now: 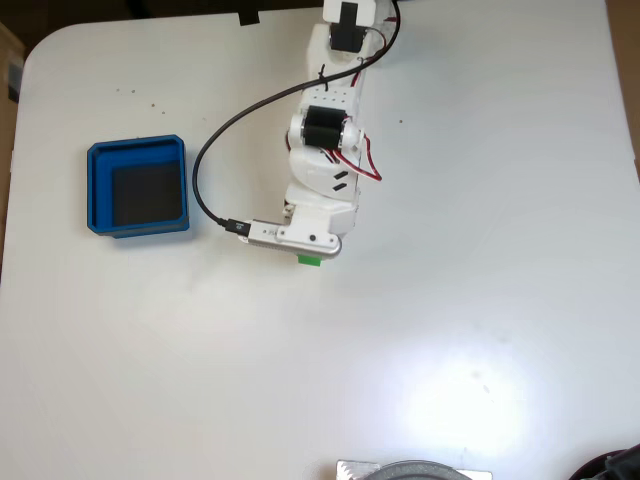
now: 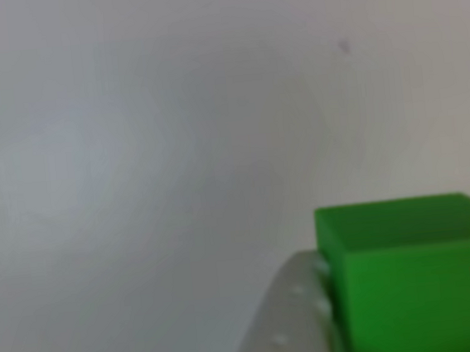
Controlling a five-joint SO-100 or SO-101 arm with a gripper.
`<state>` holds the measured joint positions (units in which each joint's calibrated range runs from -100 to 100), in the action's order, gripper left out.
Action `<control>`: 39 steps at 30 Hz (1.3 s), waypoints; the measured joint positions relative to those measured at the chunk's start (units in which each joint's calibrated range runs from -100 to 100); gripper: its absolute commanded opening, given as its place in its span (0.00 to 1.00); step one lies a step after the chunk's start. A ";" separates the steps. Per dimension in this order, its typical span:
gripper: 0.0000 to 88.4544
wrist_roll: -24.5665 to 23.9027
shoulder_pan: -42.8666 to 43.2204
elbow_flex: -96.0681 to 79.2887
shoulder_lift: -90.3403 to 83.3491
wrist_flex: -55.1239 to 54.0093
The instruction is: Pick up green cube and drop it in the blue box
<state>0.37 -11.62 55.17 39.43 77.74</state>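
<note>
The white arm point(image 1: 325, 160) reaches down the middle of the white counter point(image 1: 480, 300) in the fixed view, its wrist folded over the green cube point(image 1: 310, 260), of which a thin green sliver peeks out just below the wrist housing. In the other view the cube point(image 2: 416, 279) looms large at the lower right, with a pale grey finger point(image 2: 287, 329) of the claw point(image 2: 333, 333) pressed flat against its left face. The opposite finger falls outside that picture, so I cannot tell whether the claw is clamped on the cube or merely alongside it. Nor can I tell whether the cube sits on the counter or is already raised.

The blue box point(image 1: 95, 190) lies well apart from the cube, toward the left of the fixed view, its dark floor bare.

The step in hand looks like securing the grasp. To do it well, the fingers should meet two opposite flat faces squarely, not a corner, so the cube does not twist out. The lift should go straight up before any swing toward the box, and the release should come over the middle of the dark floor, clear of the thick walls.

Count: one green cube, one blue box, one arm with one claw, and one black cable point(image 1: 215, 140) looping from the arm to the wrist camera.
</note>
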 measured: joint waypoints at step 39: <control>0.03 -0.39 -28.87 -0.09 -8.52 0.08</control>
<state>-0.02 -40.49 55.08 30.91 77.82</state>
